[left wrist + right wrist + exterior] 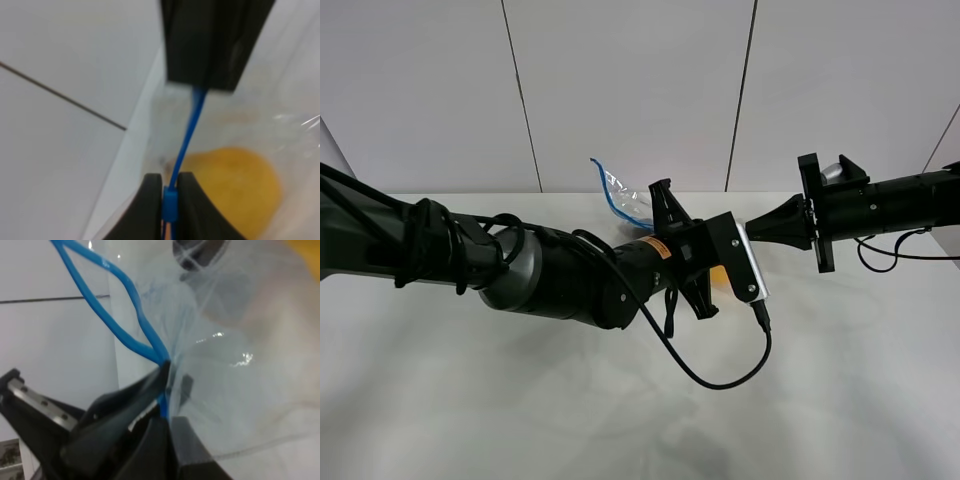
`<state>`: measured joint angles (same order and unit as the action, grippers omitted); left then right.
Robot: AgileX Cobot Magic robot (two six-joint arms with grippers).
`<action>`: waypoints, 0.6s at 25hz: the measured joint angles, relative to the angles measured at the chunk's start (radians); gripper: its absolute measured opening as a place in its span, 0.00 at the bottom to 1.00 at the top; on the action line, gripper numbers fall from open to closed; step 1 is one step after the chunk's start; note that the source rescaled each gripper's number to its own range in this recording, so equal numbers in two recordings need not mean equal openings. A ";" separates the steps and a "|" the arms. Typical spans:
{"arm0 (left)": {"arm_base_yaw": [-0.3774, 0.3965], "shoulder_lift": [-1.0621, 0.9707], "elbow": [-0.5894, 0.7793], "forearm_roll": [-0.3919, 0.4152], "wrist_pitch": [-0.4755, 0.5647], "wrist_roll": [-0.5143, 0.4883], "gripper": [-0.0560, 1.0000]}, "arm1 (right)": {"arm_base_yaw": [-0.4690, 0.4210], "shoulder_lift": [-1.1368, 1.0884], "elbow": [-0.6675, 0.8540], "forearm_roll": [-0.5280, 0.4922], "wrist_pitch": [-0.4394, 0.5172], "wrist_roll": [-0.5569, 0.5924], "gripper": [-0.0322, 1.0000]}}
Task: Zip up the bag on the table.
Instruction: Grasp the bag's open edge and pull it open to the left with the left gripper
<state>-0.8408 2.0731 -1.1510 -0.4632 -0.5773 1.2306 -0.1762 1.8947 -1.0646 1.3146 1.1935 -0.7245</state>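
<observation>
The left pincer (169,194) is clenched on the blue zip strip (186,140) at the bottom middle of its view. The right pincer (165,412) grips the same strip at lower centre of its view, where the two blue tracks (127,315) split toward the upper left. I judge one pincer should anchor while the other slides along with a steady squeeze, keeping the strip taut; the bag (620,192) sits mid-frame in the high view, behind the left arm (550,275), above the table (470,410).
</observation>
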 joint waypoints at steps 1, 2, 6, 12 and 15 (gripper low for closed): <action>0.013 0.000 0.000 0.007 -0.002 0.000 0.05 | 0.000 -0.005 0.000 0.002 -0.001 0.000 0.03; 0.026 0.000 0.000 0.011 -0.002 0.000 0.05 | -0.001 -0.012 0.000 0.003 -0.002 0.000 0.03; 0.072 0.000 0.000 0.034 -0.003 0.010 0.05 | -0.001 -0.034 0.000 0.003 -0.014 0.007 0.03; 0.143 0.000 0.000 0.079 -0.003 0.030 0.05 | -0.001 -0.068 0.000 -0.014 -0.021 0.027 0.03; 0.169 0.000 0.000 0.088 -0.005 0.045 0.05 | -0.001 -0.086 0.000 -0.024 -0.023 0.036 0.03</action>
<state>-0.6721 2.0731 -1.1510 -0.3750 -0.5820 1.2759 -0.1774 1.8089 -1.0646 1.2907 1.1701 -0.6889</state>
